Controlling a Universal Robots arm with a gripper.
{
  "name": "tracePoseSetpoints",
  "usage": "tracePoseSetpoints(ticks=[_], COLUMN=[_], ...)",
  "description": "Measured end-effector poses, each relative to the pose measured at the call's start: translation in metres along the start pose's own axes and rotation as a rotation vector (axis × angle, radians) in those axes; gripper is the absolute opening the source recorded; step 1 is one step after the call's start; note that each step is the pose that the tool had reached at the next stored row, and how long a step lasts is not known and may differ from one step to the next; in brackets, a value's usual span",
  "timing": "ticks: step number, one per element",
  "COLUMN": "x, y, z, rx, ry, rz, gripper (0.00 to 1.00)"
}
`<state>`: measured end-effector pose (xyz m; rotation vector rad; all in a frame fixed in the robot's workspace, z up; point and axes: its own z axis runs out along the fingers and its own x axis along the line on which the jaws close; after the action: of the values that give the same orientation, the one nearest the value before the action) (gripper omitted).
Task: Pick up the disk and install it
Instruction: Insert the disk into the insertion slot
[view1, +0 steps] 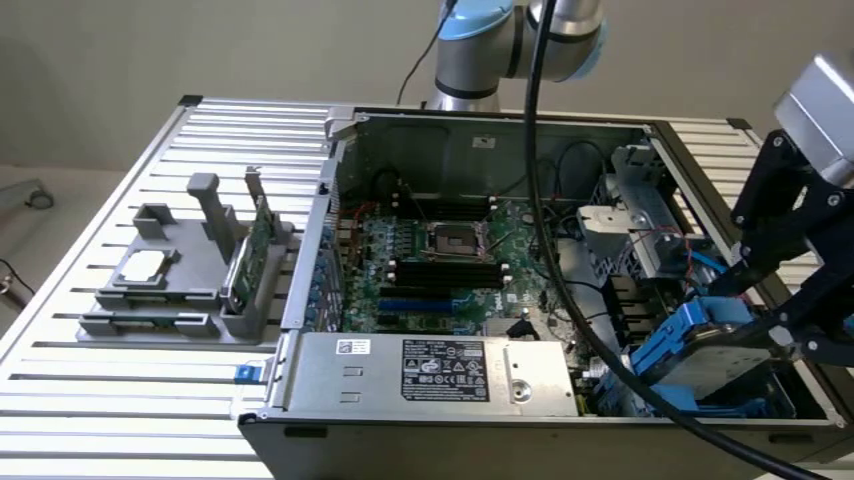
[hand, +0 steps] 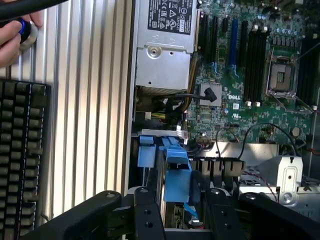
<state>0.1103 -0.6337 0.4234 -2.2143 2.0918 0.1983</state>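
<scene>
The disk (view1: 697, 352), silver-grey with blue rails, hangs tilted over the lower corner of the open computer case (view1: 350, 190), at the exterior view's right. My black gripper (view1: 763, 335) reaches in from that side and is shut on it. In the wrist view the disk (hand: 177, 172) shows edge-on, its blue rail between the two black fingers (hand: 146, 215) of the gripper (hand: 182, 202). It sits just above the drive bay area beside the power supply (hand: 162, 60). The disk's label is hidden.
A grey holder (view1: 160, 300) on the slatted table at the exterior view's left carries a small silver chip (view1: 144, 265) and an upright green card (view1: 247, 255). Inside the case lie the motherboard (view1: 441, 250), black cables (view1: 574, 290) and a metal drive cage (view1: 641, 225). A keyboard (hand: 20, 150) and a person's hand (hand: 10, 40) are nearby.
</scene>
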Motion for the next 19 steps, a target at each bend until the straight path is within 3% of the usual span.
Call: tracePoseSetpoints(ticks=[5, 7, 8, 10, 12, 19], x=[-0.003, -0.005, -0.005, -0.005, -0.005, -0.003], y=[0.0005, 0.0007, 0.0007, 0.0006, 0.0003, -0.0008], z=[-0.0217, -0.0291, -0.0316, -0.0322, -0.0318, -0.0199], rx=[-0.0012, -0.0015, -0.0015, -0.0015, -0.0014, -0.0001], ry=[0.0000, 0.0002, 0.0002, -0.0005, -0.0026, -0.0054], rz=[-0.001, -0.002, -0.002, -0.002, -0.002, -0.003], gripper=[0.38, 0.25, 0.25, 0.13, 0.11, 0.11])
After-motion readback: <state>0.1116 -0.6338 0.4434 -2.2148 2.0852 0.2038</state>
